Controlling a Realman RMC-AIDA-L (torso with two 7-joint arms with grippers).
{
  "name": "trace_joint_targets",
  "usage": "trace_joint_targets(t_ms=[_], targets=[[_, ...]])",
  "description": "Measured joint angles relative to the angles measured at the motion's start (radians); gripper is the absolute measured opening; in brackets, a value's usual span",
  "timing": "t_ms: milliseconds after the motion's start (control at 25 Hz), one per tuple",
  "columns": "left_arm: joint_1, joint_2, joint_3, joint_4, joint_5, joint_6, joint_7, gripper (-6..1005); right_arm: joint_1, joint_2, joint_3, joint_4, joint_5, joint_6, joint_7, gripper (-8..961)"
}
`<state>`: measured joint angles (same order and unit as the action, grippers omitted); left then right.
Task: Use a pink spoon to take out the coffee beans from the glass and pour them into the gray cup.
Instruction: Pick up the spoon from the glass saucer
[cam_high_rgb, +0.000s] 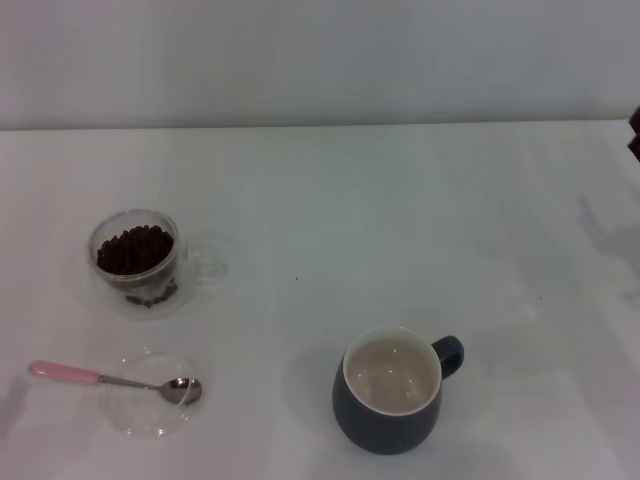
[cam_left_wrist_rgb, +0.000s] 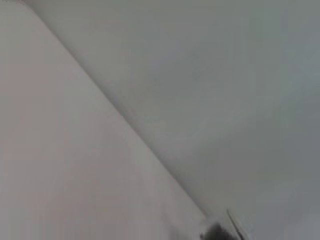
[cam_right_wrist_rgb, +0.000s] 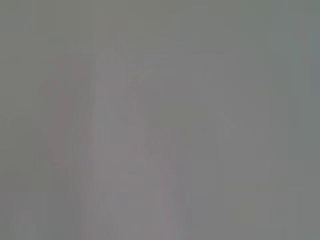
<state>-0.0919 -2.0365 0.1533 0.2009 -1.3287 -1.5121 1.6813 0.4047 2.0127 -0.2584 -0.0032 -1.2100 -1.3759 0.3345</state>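
A white tabletop (cam_high_rgb: 330, 210) runs back to a pale wall. On it stand the gray cup (cam_high_rgb: 391, 391), empty, near the front, and the glass (cam_high_rgb: 137, 260) of coffee beans (cam_high_rgb: 133, 249) well to its left. The pink spoon (cam_high_rgb: 110, 378) lies untouched, bowl resting on a clear dish (cam_high_rgb: 150, 400). Neither gripper shows, so their state cannot be told. Best first move: pinch the pink handle, keeping the bowl level.

We see of our body only a small dark, blocky edge of the right arm (cam_high_rgb: 634, 135).
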Motion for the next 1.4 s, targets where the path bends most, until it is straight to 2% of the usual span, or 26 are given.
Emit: trace_joint_targets(t_ms=[240, 560, 720, 920, 1200, 1400], targets=[[-0.061, 0.019, 0.0, 0.005, 0.106, 0.043, -0.113, 747, 0.007, 0.0, -0.001, 0.003, 0.0, 0.006, 0.003, 786], [-0.11, 0.021, 0.0, 0.014, 0.185, 0.07, -0.133, 745, 0.005, 0.0, 0.004, 0.026, 0.004, 0.006, 0.005, 785], [-0.114, 0.02, 0.0, 0.014, 0.196, 0.079, -0.126, 675, 0.004, 0.0, 0.003, 0.027, 0.004, 0.0, 0.005, 785], [-0.116, 0.005, -0.002, 0.014, 0.194, 0.085, -0.09, 628, 0.006, 0.0, 0.003, 0.033, 0.002, 0.0, 0.006, 785], [-0.128, 0.0, 0.0, 0.014, 0.197, 0.097, -0.081, 498, 0.009, 0.0, 0.005, 0.04, 0.001, 0.001, 0.006, 785], [-0.135, -0.001, 0.0, 0.014, 0.197, 0.101, -0.078, 498, 0.008, 0.0, 0.005, 0.04, 0.001, 0.003, 0.006, 785]])
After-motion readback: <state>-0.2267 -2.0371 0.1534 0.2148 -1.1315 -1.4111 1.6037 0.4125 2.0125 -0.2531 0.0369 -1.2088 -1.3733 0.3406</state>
